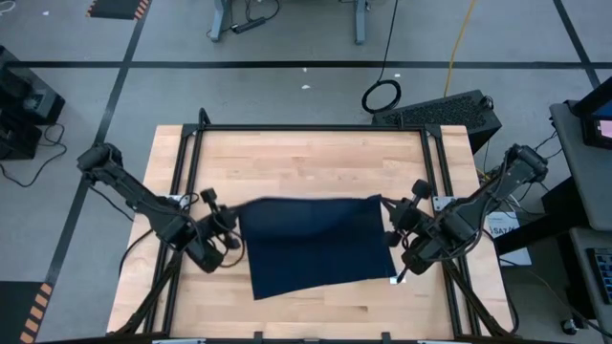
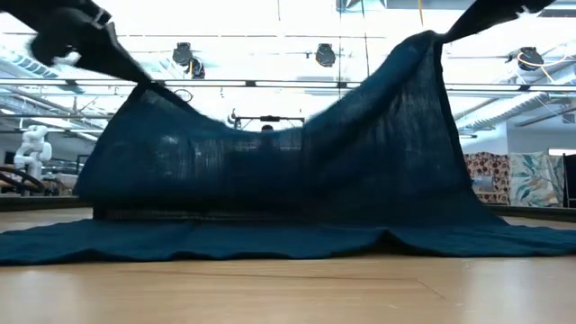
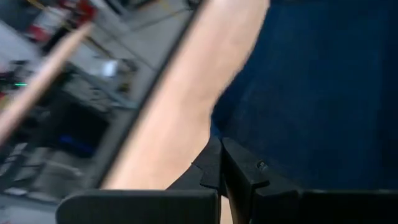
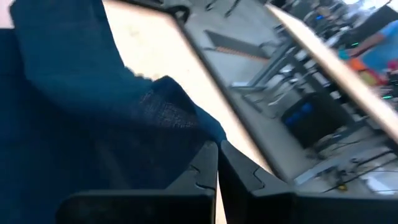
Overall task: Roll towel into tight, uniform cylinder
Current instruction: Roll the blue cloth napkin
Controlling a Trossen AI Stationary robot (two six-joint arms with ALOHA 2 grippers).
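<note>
The towel (image 1: 316, 244) lies spread over the middle of the tabletop (image 1: 306, 153), its far edge lifted off the wood at both corners; the near part still rests flat, with the near edge running askew, lower at 7 o'clock than at 5 o'clock; a small white tag (image 1: 394, 280) shows at the towel's 4 o'clock corner.

The left gripper (image 1: 232, 222) sits at the towel's 9 o'clock side, its jaws pinched shut on the far left corner; in the left wrist view the two dark fingers (image 3: 239, 171) meet with navy cloth just past them.

The right gripper (image 1: 390, 218) sits at the 3 o'clock side, jaws likewise closed on the far right corner; the right wrist view shows cloth bunched just past the closed fingers (image 4: 205, 168).

From the low view the towel (image 2: 288, 171) hangs like a tent between the two raised corners, sagging in the middle, while its lower part lies flat across the wood; light shows through the raised weave.
</note>
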